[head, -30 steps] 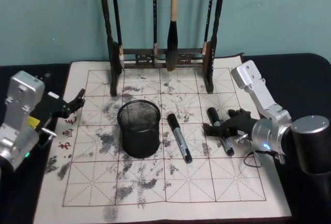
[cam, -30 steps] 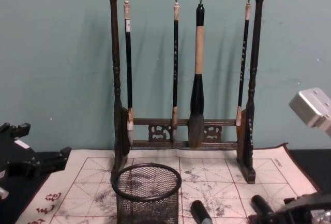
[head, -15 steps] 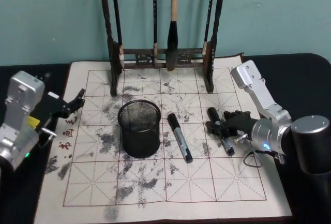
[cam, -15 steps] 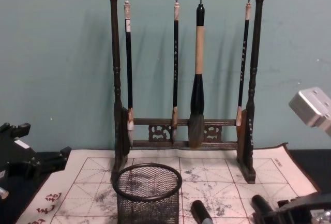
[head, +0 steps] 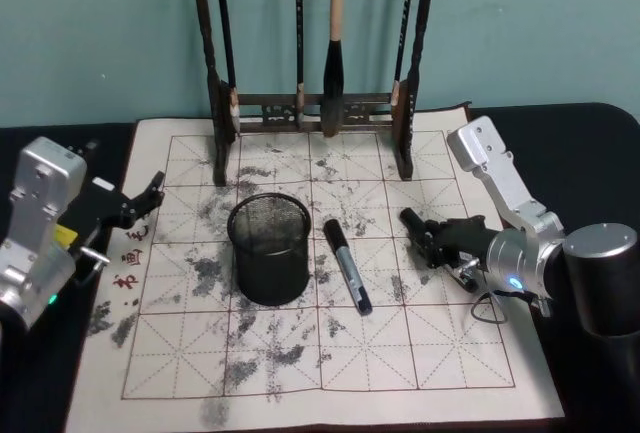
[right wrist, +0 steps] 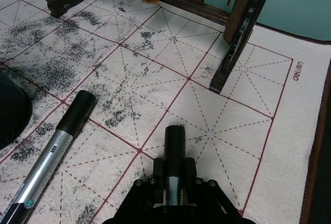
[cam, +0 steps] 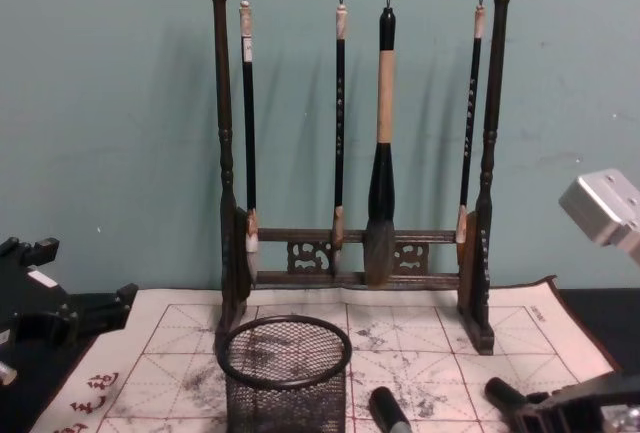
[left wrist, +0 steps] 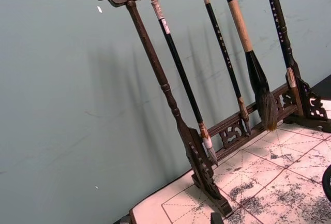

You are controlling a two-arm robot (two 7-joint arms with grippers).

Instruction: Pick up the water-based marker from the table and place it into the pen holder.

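Note:
Two black-and-silver water-based markers are on the cream mat. One marker (head: 347, 266) (right wrist: 51, 149) lies loose just right of the pen holder (head: 268, 248) (cam: 285, 373), a black mesh cup standing upright. My right gripper (head: 432, 238) (right wrist: 175, 175) is shut on the other marker (head: 413, 221) (right wrist: 175, 144), low over the mat's right side, black cap pointing toward the brush rack. That cap (cam: 498, 391) also shows in the chest view. My left gripper (head: 135, 205) (cam: 60, 303) hangs open at the mat's left edge, holding nothing.
A tall dark wooden rack (head: 310, 108) (left wrist: 196, 146) of hanging calligraphy brushes stands at the back of the mat (head: 300, 373). The dark table (head: 590, 143) extends to the right. The mat's front strip is bare between the arms.
My right gripper has closed on the right-hand marker and swung its rear end rightward, so it now lies more slanted. The loose marker, pen holder and left arm have not moved.

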